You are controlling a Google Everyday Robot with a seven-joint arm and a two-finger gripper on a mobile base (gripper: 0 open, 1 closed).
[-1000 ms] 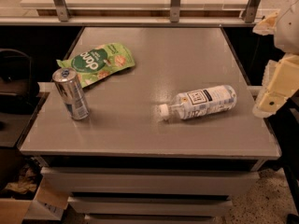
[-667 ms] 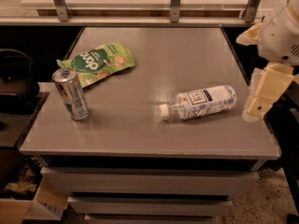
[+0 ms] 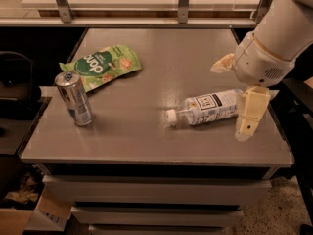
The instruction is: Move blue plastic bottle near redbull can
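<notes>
Cream plastic shapes the claw (image 3: 234, 102), which hangs at the right side of the counter (image 3: 166, 48) under a bulky white wrist. Its two fingers stand apart with nothing between them: the long one (image 3: 250, 114) points down in front of the base end of the blue plastic bottle (image 3: 210, 109), the short one pokes out to the left above it. I judge that the claw is poised here to straddle the bottle's thick end, since that is the nearest part to the arm; whether any finger touches the bottle I cannot tell. The bottle lies on its side at the right of the counter, nearer the front edge than the back. It lies flat rather than upright, so it could roll if nudged across its length. Its long axis runs nearly left to right, slightly slanted: the white cap (image 3: 171, 116) points left and a little toward the front edge, and the base points right, toward the claw. The cap end thus already aims roughly at the redbull can (image 3: 74, 99), which stands upright well apart from the bottle, near the front left corner. A wide stretch of bare grey counter lies between the two. Behind the can lies a green snack bag (image 3: 102, 65), flat, just beside it; whether they touch cannot be told.
</notes>
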